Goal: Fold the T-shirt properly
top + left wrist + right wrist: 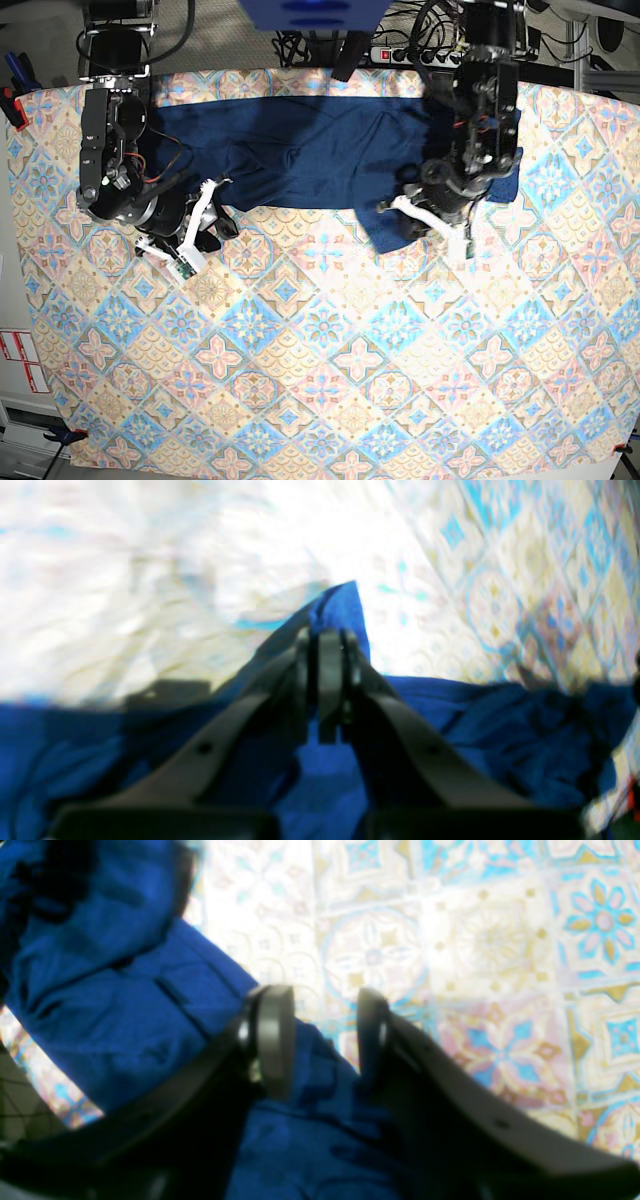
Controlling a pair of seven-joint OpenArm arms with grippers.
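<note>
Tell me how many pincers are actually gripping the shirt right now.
1. The left pincer is shut on the T-shirt at its lower hem; the right pincer stands open over the shirt's other end.

I count one T-shirt [320, 150], navy, across the upper middle of the base view. I have two grippers: my left gripper [392, 205] right of centre, my right gripper [212, 190] upper left. One patterned tablecloth [330, 380].
</note>
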